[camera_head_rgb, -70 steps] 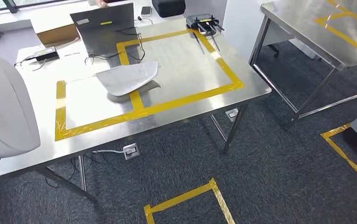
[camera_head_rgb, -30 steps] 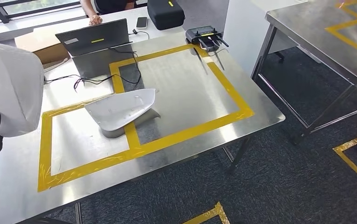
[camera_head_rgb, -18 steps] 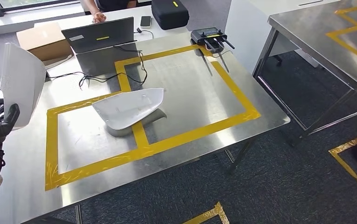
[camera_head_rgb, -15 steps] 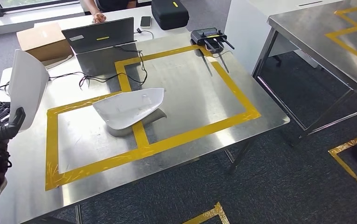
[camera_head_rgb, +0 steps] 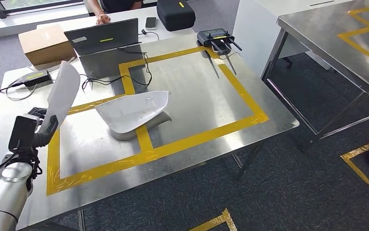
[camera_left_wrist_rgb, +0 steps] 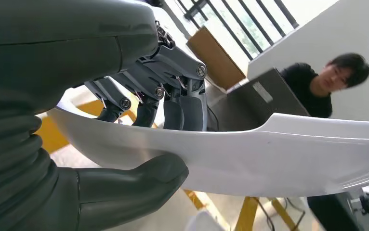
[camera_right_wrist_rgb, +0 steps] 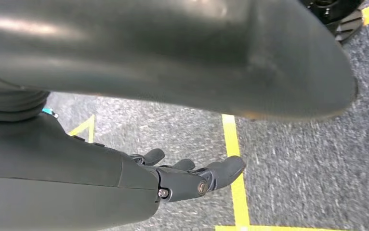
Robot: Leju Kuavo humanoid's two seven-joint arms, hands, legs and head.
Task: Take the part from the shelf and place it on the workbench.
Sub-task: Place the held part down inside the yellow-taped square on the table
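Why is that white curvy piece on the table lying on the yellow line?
The white curved shell part sits askew across the yellow tape divider, half in each marked box on the steel workbench, rather than neatly inside one.

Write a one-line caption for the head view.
Left hand holds a white part over the taped workbench, beside another white part.

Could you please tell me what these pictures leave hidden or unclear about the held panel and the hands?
- White panel: its lower edge, head view, hidden by the left hand.
- Same panel, left wrist view: far end cut off by the picture's edge.
- Right hand: fingers partly hidden by its grey cover, right wrist view.
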